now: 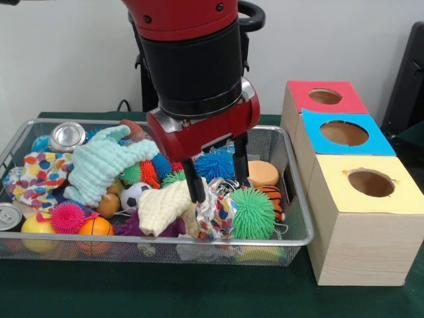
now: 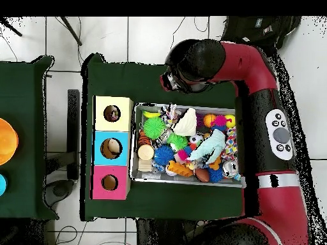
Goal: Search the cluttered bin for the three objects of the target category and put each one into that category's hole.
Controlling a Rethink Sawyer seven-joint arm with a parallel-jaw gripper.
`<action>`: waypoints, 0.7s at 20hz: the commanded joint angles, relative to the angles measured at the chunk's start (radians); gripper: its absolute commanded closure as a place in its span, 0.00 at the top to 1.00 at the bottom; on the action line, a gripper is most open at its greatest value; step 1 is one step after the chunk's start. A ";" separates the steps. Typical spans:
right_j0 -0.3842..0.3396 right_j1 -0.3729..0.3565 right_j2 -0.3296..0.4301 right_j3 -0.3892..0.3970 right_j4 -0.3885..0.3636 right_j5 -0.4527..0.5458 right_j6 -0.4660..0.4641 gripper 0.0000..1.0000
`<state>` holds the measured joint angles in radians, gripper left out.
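Three holes are waiting in the row of boxes beside the wire bin (image 1: pixel 295 235) — the red-topped hole (image 1: pixel 325 96), the blue-topped hole (image 1: pixel 344 132) and the yellow-topped hole (image 1: pixel 371 182) — and which category is wanted is not something the views are telling. The tool (image 1: pixel 216 176) is hanging well above the table, in front of the bin, with its two dark fingers (image 1: pixel 194 182) spread apart, pinching nothing. From the front they only seem to be straddling a crinkled patterned wrapper (image 1: pixel 216 211), which is lying near the bin's front wall between the pale yellow cloth (image 1: pixel 165 207) and the green spiky ball (image 1: pixel 252 212), touching both.

By my reading, the search-and-pick step is in hand: the tool is still to line up on that wrapper. The next move is calling for a move over the bin and a drop, then a close that is catching the wrapper alone — the cloth is crowding it. The wrapper is bunched up, so its long axis is hard to judge; it seems to be standing roughly upright, its crumpled top pointing up.
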<state>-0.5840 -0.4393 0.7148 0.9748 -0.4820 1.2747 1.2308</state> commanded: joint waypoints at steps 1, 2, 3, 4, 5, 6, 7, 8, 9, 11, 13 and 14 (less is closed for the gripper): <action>-0.022 0.005 -0.018 0.100 -0.008 -0.047 -0.128 1.00; -0.022 0.008 -0.017 0.093 -0.010 -0.046 -0.131 1.00; -0.021 0.008 -0.019 0.089 -0.010 -0.044 -0.130 1.00; -0.022 0.005 -0.019 0.090 -0.010 -0.045 -0.127 1.00; -0.022 0.001 -0.020 0.092 -0.010 -0.046 -0.124 1.00; -0.022 -0.002 -0.021 0.094 -0.010 -0.048 -0.121 1.00; -0.024 -0.005 -0.022 0.102 -0.011 -0.053 -0.119 1.00; -0.024 -0.006 -0.022 0.105 -0.012 -0.056 -0.118 1.00; -0.024 -0.008 -0.023 0.107 -0.012 -0.059 -0.117 1.00; -0.024 -0.008 -0.024 0.109 -0.014 -0.063 -0.116 1.00; -0.026 -0.008 -0.024 0.114 -0.016 -0.073 -0.115 1.00; -0.026 -0.007 -0.024 0.115 -0.016 -0.077 -0.114 1.00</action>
<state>-0.5840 -0.4393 0.7148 0.9748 -0.4820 1.2712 1.2308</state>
